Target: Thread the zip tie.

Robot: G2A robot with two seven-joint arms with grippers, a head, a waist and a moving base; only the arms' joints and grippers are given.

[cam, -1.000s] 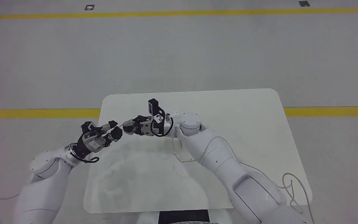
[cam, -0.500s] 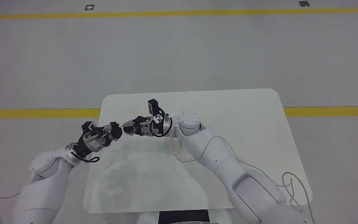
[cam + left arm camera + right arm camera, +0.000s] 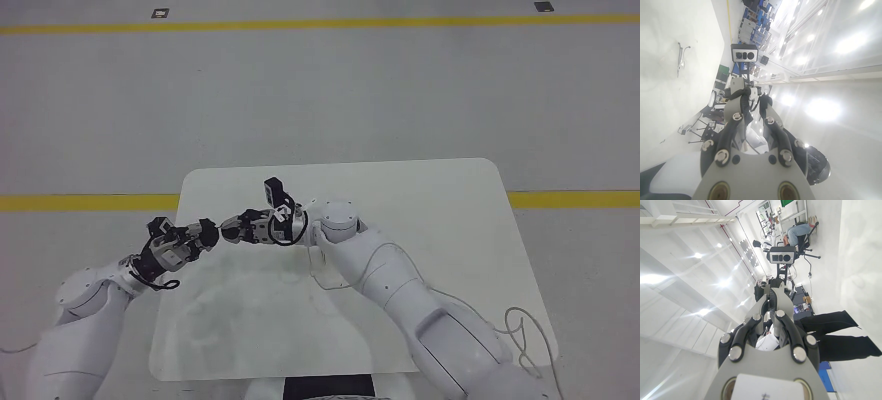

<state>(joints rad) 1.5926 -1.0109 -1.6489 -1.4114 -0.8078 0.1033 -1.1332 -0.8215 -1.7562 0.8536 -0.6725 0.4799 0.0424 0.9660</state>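
over the last second the left gripper (image 3: 207, 236) had drawn its fingers together, closing most of the small gap we had seen between their tips, while the right arm had hardly stirred. the thin, pale plastic zip tie (image 3: 745, 146) showed to us only as a short light strip low between the left gripper's (image 3: 754, 97) fingers, back toward its palm; from above it was too fine for us to trace. those two grey fingers (image 3: 734, 108) with black pads were drawn in until only a narrow slit remained at the tips, pinched on the zip tie as far as we could judge. the right gripper (image 3: 770, 294) faced it tip to tip, its grey fingers (image 3: 783, 302) likewise pressed nearly together beside a black ribbed pad, and we could not tell whether anything lay between them. from above, the two claws met over the white, round-cornered table (image 3: 430, 200), near its left edge. a black-and-white camera box (image 3: 744, 55) sat on the right wrist beyond the fingertips, and its twin (image 3: 781, 256) on the left wrist. past the table, a yellow line (image 3: 320, 22) crossed the grey floor at the far side, and a second one (image 3: 90, 202) ran level with the table's far half.
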